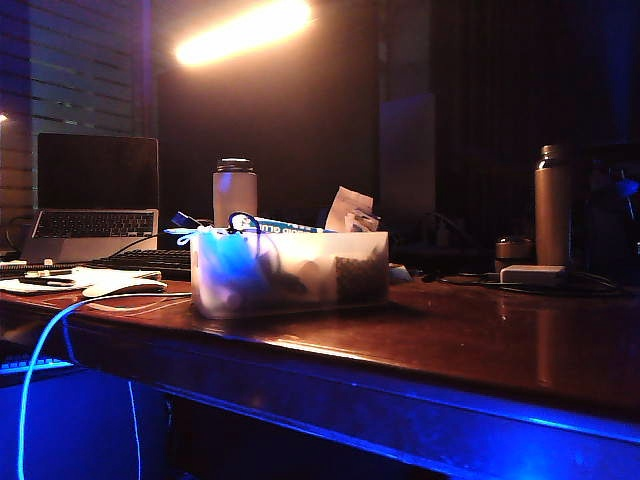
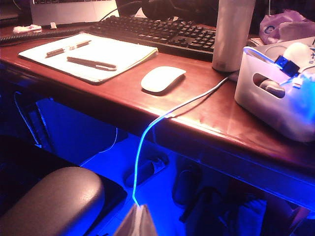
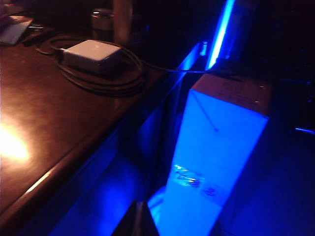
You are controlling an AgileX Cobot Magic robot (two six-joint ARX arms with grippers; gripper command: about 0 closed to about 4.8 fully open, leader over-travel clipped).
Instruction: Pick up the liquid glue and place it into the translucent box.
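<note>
Both claws parked a little higher than dark wooden counter [image 1: 470, 340] edge: left claw [image 2: 136, 222] state unclear, right claw [image 3: 139, 221] shut, empty. Blue-labelled liquid glue bottle [image 1: 280, 227] apparently already lying atop frosted translucent plastic box [image 1: 290, 270].

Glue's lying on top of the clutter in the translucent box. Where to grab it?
I'd take the labelled barrel mid-length, from above, jaws across its width: the liquid glue lies roughly level just above the rim of the translucent box, so its top looks freest. Both grippers sit low, off the table front edge: left gripper, right gripper, the right shut.
</note>
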